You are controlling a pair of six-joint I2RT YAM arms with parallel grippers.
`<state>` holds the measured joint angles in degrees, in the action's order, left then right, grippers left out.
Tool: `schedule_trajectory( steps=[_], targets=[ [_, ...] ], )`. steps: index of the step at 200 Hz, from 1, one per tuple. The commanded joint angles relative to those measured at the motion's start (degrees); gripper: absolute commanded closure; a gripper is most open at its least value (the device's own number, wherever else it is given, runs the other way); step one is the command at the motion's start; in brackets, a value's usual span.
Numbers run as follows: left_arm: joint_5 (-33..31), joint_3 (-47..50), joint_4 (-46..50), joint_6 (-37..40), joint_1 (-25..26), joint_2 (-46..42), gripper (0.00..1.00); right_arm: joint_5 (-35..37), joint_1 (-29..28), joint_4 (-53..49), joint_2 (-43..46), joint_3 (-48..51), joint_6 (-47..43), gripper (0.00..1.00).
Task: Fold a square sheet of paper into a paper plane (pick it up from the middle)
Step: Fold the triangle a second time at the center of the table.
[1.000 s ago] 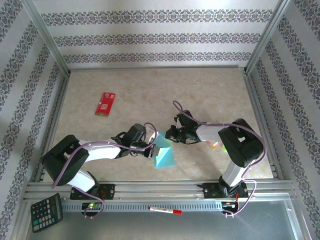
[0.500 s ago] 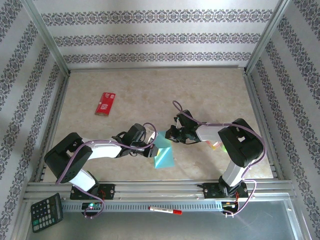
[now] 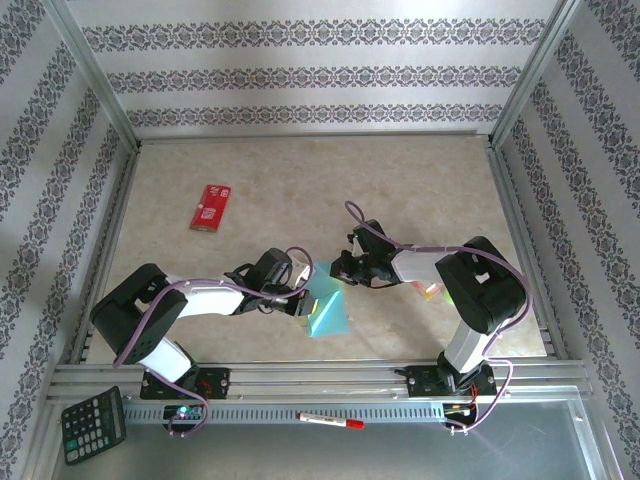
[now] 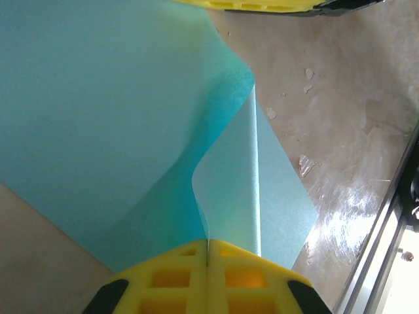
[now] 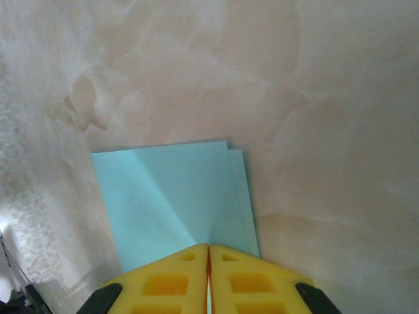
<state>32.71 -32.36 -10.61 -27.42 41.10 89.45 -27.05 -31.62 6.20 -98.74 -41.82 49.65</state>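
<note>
Where the creased teal paper (image 3: pixel 327 315) sits near the table's (image 3: pixel 400 180) front edge, we see left jaws and right jaws both clenched on it.

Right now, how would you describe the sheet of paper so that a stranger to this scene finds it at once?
Look at the beige table, near its front edge, between the two arms. There the square sheet of paper is pinched by the left end effector and the right end effector. It is thin, teal-blue and creased, unlike the red packet farther back on the left.
</note>
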Motion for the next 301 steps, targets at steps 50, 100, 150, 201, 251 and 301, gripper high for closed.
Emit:
schedule_trajectory(
  steps=[50,100,150,201,251,301],
  targets=[
    [-0.78,-2.03,2.22,1.83,-1.12,1.96,0.96,0.59,0.07,-0.84,-1.70,1.22,-0.71,0.91],
    [-0.75,-3.09,2.84,2.23,-1.20,2.80,0.96,0.42,0.06,-0.87,-1.99,1.34,-0.70,0.91],
    [-1.11,-3.29,3.93,2.57,-1.17,2.85,0.96,0.42,0.08,-0.84,-1.94,1.39,-0.82,0.92],
    [-0.98,-2.15,3.58,1.66,-1.20,1.53,0.96,0.43,0.06,-0.61,-2.34,1.57,-0.69,0.92],
    [-2.12,-3.23,4.54,2.18,-1.20,2.74,0.96,0.33,0.06,-0.32,-2.58,1.57,-0.60,0.92],
    [-1.75,-3.61,4.71,2.45,-1.20,3.70,0.96,0.42,0.06,-0.24,-2.60,1.65,-0.45,0.92]
  ],
)
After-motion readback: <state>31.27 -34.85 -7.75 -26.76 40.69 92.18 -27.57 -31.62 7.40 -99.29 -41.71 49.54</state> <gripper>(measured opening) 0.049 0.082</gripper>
